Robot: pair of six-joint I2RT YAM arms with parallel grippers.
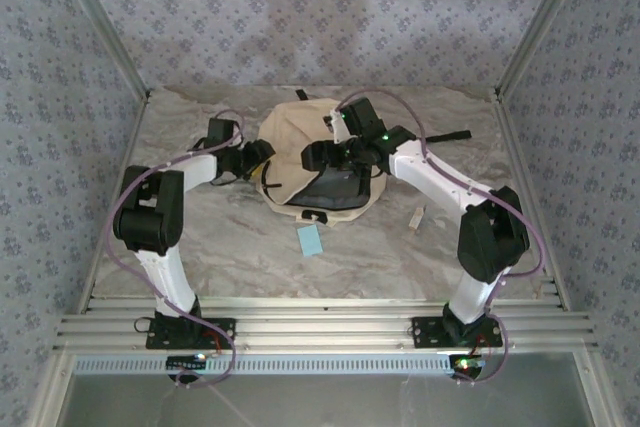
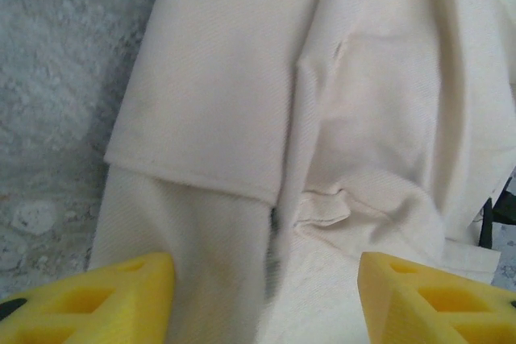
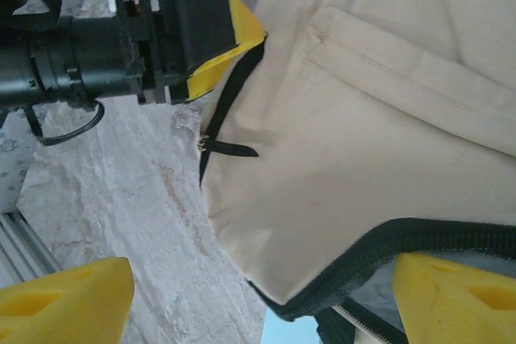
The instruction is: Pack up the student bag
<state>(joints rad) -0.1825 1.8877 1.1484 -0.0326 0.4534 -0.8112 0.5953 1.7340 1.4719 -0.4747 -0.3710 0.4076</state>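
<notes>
**One bag, two arms, two loose bits**

One bag (image 1: 300,132) lies at the middle back of the surface (image 1: 220,247), cream with black zips. Its near side gapes, with a dark opening towards the arms. One black strap (image 1: 452,135) trails out from it to the right.

Two arms reach in, one from each side. The left fingers (image 2: 121,296) stand wide apart over the bag's left flank, with a fold of cream cloth lying between them. In the right wrist view, one yellow tip touches the bag's zipped edge, just above one zip pull (image 3: 222,146). The right fingers (image 3: 72,304) are also wide apart and hold nothing. One is over bare surface and the other is by the open zip at the bag's near corner.

One light blue card (image 1: 310,240) lies flat just in front of the bag. One small white strip (image 1: 417,217) lies to its right, under the right arm's reach. The right arm crosses over the bag and hides part of its top.
</notes>
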